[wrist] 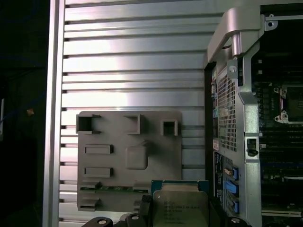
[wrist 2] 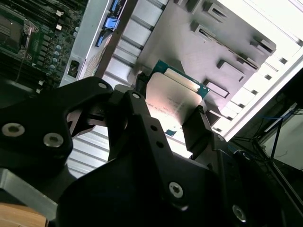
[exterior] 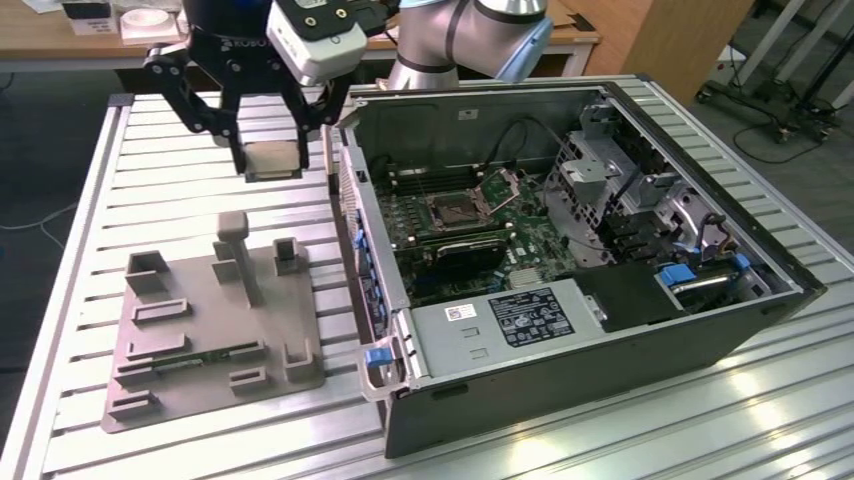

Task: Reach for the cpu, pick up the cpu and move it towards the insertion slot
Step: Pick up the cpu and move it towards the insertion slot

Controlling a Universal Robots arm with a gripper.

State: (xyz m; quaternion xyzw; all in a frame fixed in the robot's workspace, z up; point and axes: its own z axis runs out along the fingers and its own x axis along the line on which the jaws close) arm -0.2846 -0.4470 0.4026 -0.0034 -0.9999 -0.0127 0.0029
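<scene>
Your gripper [exterior: 276, 162] is clenched on the cpu [exterior: 274, 158], with a finger on each of two opposite edges. That edge grip keeps the pads off the flat faces. In the second wrist view the chip [wrist 2: 175, 101] sits level between the fingers with its silver top towards the camera. I judge that this leaves the underside free to meet the socket.

The cpu hangs in the air above the table [exterior: 160, 200]. It is clear of the grey tray [exterior: 200, 320] and just outside the case [exterior: 534, 400], on the exterior view's left of it. The slot [exterior: 451, 212] lies inside on the green board [exterior: 534, 250], well apart from the chip. Its hinged plate [exterior: 510, 188] stands raised, so the dark centre is open from above. The first wrist view shows the cpu [wrist: 182, 210] over the tray's edge [wrist: 113, 142], with the slot [wrist: 294, 104] beyond the case wall.

That wall [exterior: 350, 190] stands directly between chip and slot, and the cpu looks to be near the height of its rim. Past it, the raised plate and the drive cage [exterior: 601, 170] crowd the far side of the socket. A dark cable loops down just behind it. Below the gripper, the tray's upright posts rise near the chip.
</scene>
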